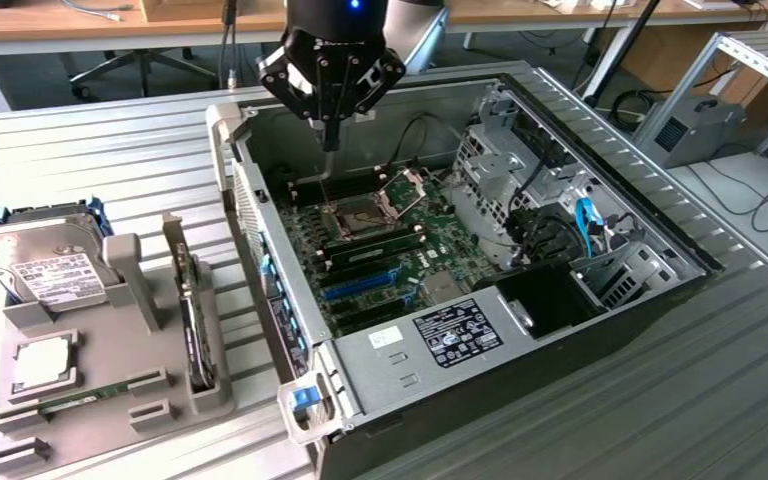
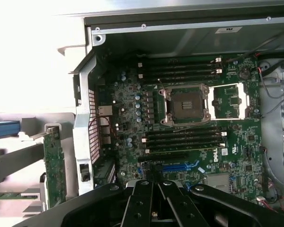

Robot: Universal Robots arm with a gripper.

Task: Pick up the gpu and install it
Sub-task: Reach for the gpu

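Exterior view, from its left: a grey holder [image 1: 84, 440] on the ribbed table [image 1: 117, 150] carries a hard drive [image 1: 51, 272] and a RAM stick [image 1: 84, 400], both standing on edge. The gpu [image 1: 197, 335] stands on its long edge in a slot at the holder's right side, next to upright posts [image 1: 131, 280] and just beside the open case [image 1: 398, 365]. The wrist view presents the gpu [image 2: 53, 165] edge-on, green board visible.

Assessment: the card is light and stiff but fragile. The fan and the board's components should take no pinch force. The free upper edge is the accessible hold, and a grip across the board's thickness near mid-length would likely limit tilting. The smooth faces may slip.

Further right, the gripper [image 1: 331, 140] hangs over the case interior, well apart from the gpu. Its fingers are pressed together on nothing, and the wrist view shows the gripper [image 2: 154, 189] likewise.

Below it lies the motherboard [image 1: 384, 245], with an open CPU socket [image 1: 357, 215] and blue slots [image 1: 357, 285].

Obstructions noted:
- the posts beside the card
- the case's side wall [image 1: 253, 200], standing between holder and motherboard
- loose cables [image 1: 584, 225] at the right
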